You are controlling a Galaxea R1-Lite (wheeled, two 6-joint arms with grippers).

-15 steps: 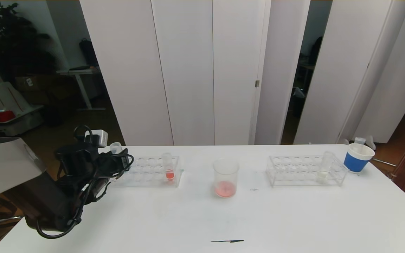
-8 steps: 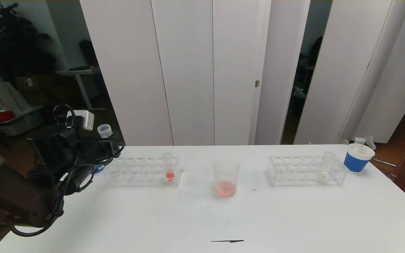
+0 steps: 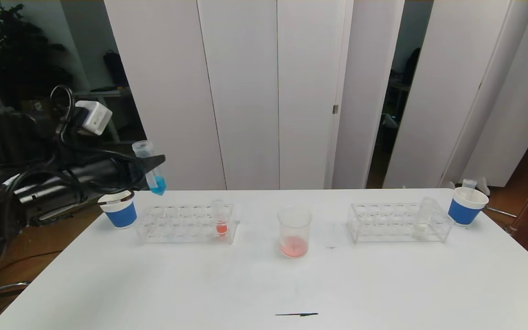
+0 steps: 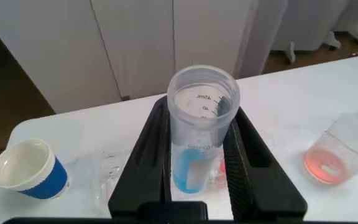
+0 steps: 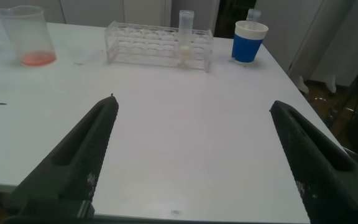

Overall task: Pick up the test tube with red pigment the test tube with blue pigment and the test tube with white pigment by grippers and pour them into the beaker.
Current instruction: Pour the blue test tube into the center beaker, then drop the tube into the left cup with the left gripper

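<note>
My left gripper [image 3: 156, 163] is shut on the test tube with blue pigment [image 3: 150, 167] and holds it nearly upright in the air, above the left end of the left rack [image 3: 186, 225]. In the left wrist view the tube [image 4: 202, 115] sits between the black fingers [image 4: 143, 162]. A test tube with red pigment [image 3: 220, 218] stands in that rack. The beaker [image 3: 294, 231] stands mid-table with a little red liquid in it. The test tube with white pigment [image 3: 424, 218] stands in the right rack [image 3: 399, 223]. My right gripper [image 5: 192, 103] hangs open over bare table, outside the head view.
A blue paper cup [image 3: 119, 213] stands left of the left rack, below my left arm. Another blue cup [image 3: 467, 206] stands at the far right corner. A thin black mark [image 3: 296, 315] lies near the table's front edge.
My left arm has risen with the blue tube in its grip, uncovering the blue cup on the left. The right gripper has not moved.
</note>
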